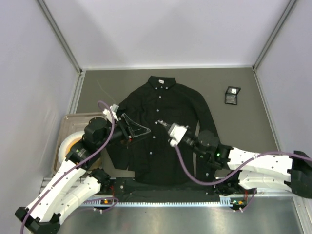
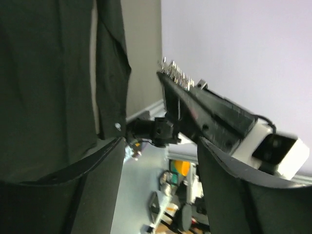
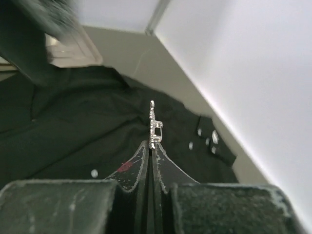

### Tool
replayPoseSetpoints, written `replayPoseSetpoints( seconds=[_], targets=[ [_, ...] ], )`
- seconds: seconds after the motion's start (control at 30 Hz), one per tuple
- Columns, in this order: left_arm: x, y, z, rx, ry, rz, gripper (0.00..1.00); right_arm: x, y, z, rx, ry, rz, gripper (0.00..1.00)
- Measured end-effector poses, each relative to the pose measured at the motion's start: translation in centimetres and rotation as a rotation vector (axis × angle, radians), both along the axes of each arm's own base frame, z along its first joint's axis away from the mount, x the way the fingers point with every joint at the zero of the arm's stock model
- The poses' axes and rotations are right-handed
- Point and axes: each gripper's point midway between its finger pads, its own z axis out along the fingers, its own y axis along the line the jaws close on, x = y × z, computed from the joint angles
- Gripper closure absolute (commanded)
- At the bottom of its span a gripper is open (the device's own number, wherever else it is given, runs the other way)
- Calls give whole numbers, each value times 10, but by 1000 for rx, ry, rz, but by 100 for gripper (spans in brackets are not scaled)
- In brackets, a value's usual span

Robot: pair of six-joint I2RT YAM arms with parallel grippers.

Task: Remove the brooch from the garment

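**White-walled cell, grey table: brooch clamped in right gripper, clear of the shirt**

Grey-green matte table [image 1: 234, 126] is closed in by plain white walls [image 1: 170, 29] on three sides. Metal frame posts run up the two far corners.

**Inventory**
- One large black long-sleeved collared button-up shirt [image 1: 180, 107] lies flat at the table centre. Its collar points to the far wall and its hem lies just beside the arm bases.
- One tiny silvery-white brooch with a jagged outline [image 3: 153, 122].
- One small black square box [image 1: 232, 95] sits right of the shirt, well apart from it and near the right wall.
- One shallow beige tray [image 1: 73, 119] lies at the left edge, holding one white roll with an orange core [image 1: 66, 146]. The left arm partly hides both.
- Small round white buttons [image 1: 159, 104] run down the shirt front. Their exact count cannot be resolved.

**End effectors**
- The right gripper [image 3: 151, 148] has its jaws pressed together on the lower end of the brooch. The ornament stands edge-on above the fingertips. In the left wrist view it shows against the wall, apart from the fabric, over the shirt front.
- The left gripper [image 2: 161, 140] has its fingers [image 2: 97, 175] spread wide and holds nothing. It sits over the shirt's left side, near the right gripper.

**Margins**
- A bare strip of table separates the collar from the far wall.
- Bare surface surrounds the box on the right.
- On the left, the sleeve lies near the tray rim.
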Motion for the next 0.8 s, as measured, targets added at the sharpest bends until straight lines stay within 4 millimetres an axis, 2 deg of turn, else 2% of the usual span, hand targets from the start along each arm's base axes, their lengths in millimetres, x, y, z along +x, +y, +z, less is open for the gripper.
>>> replayPoseSetpoints(
  seconds=[0.1,0.2,0.3,0.43,0.53,0.6,0.7,0.8],
  targets=[
    [3,9,5,73,-65,28,32,31,-30,-9,88,167,-86,100],
    [7,18,18,133,-159,56,31,71,-81,-25,211,355,-246,100],
    [8,22,24,168,-225,52,31,96,-133,-44,343,527,-383,100],
    [11,19,16,216,-249,13,30,119,-195,-68,550,765,-498,100],
    [13,15,8,245,-251,-24,30,140,-253,-85,745,910,-600,100],
    [14,12,3,261,-253,-46,30,147,-282,-99,852,997,-646,100],
    [13,10,0,277,-272,-77,28,152,-311,-120,983,1127,-667,100],
    [13,9,2,280,-301,-98,28,163,-330,-134,1059,1245,-635,100]
  ],
)
